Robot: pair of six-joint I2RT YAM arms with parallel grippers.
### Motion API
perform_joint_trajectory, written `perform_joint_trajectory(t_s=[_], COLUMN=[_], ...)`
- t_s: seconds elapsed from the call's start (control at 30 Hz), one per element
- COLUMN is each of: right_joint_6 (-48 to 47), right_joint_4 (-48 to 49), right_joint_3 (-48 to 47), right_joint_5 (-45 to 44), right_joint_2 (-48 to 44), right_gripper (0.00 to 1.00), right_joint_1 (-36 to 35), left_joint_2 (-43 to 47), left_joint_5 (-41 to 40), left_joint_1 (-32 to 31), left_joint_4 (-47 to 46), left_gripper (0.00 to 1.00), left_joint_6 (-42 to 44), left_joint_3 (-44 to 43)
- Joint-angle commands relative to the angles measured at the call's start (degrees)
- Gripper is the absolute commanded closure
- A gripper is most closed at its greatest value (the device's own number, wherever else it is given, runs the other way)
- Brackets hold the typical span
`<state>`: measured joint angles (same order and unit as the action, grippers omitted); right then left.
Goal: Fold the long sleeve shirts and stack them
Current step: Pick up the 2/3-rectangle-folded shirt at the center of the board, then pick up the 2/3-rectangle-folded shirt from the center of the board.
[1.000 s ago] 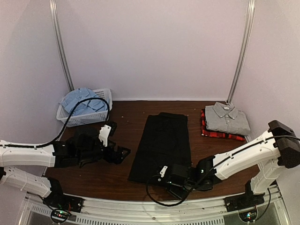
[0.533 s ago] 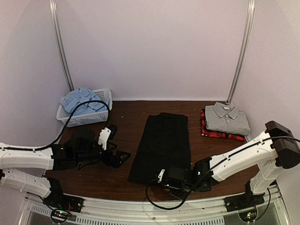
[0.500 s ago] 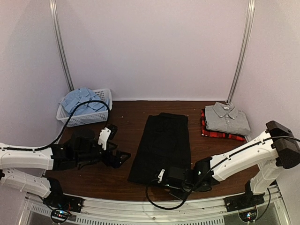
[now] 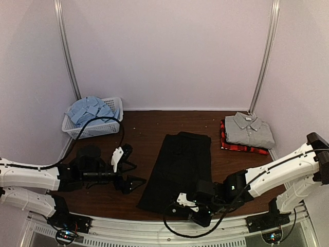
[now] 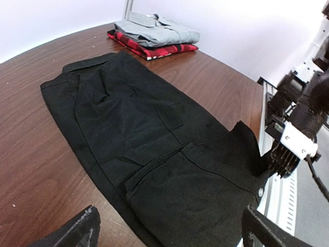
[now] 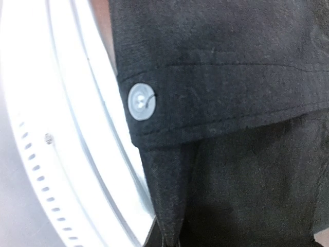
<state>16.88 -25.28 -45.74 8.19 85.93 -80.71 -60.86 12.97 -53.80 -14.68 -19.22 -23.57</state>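
A plain black shirt [image 4: 179, 163] lies lengthwise in the middle of the table, partly folded, its near end doubled over [image 5: 205, 190]. My right gripper [image 4: 191, 208] is shut on that shirt's near hem; the wrist view shows a cloth corner [image 6: 167, 216] pinched below a white button [image 6: 141, 102]. My left gripper [image 4: 129, 176] hovers open to the left of the black shirt, holding nothing; its fingers [image 5: 72, 234] frame the near fold. At the right, a folded grey shirt [image 4: 249, 129] rests on a red-and-black plaid one [image 4: 245, 148]. The light blue shirt [image 4: 88, 110] lies crumpled in the basket.
A white mesh basket [image 4: 105, 126] stands at the back left. A metal rail [image 6: 56, 134] runs along the table's near edge, right beside the pinched hem. Walls close in the table at the back and both sides.
My right gripper closed on the black shirt's near hem and drew it toward the near edge. My left gripper moved a little nearer and to the right, staying open.
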Motion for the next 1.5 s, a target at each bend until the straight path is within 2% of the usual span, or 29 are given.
perform_joint_trajectory(t_s=[0.0,0.13,0.37,0.53,0.8,1.03,1.17,1.3,1.47], right_joint_6=[1.0,0.8,-0.8,-2.5,-2.9,-3.1,-3.4,-3.5,-3.3], right_joint_4=[2.2,1.5,-1.7,-2.6,-2.1,-1.5,-1.2,-1.1,-0.8], right_joint_3=[2.1,2.7,1.5,1.1,1.4,2.0,2.3,2.3,2.7], right_joint_5=[10.3,14.6,18.4,22.4,27.5,29.7,30.6,31.1,30.8], right_joint_2=[-3.2,-4.4,-5.7,-6.9,-10.1,-12.7,-13.1,-13.3,-13.8], right_gripper=[1.00,1.00,1.00,1.00,1.00,1.00,1.00,1.00,1.00], right_joint_1=[-0.3,0.9,4.0,6.4,10.7,13.5,14.3,14.9,15.1], left_joint_2=[2.4,3.6,-0.9,-8.1,-17.9,-21.7,-22.8,-23.7,-24.1], left_joint_5=[6.1,6.2,7.2,6.1,12.8,13.4,10.4,8.6,7.9], left_joint_1=[-2.0,-5.2,-11.3,-14.9,-16.3,-16.3,-16.4,-16.4,-16.4], left_joint_4=[-16.6,-21.1,-16.0,-12.2,-11.4,-7.8,-6.4,-5.7,-4.5], left_gripper=[0.02,0.02,0.02,0.02,0.02,0.04,0.12,0.26,0.54], left_joint_6=[1.9,4.7,14.2,21.4,24.4,26.7,27.3,27.5,28.0], left_joint_3=[6.9,9.7,5.6,0.6,-5.7,-8.5,-9.7,-11.1,-12.7])
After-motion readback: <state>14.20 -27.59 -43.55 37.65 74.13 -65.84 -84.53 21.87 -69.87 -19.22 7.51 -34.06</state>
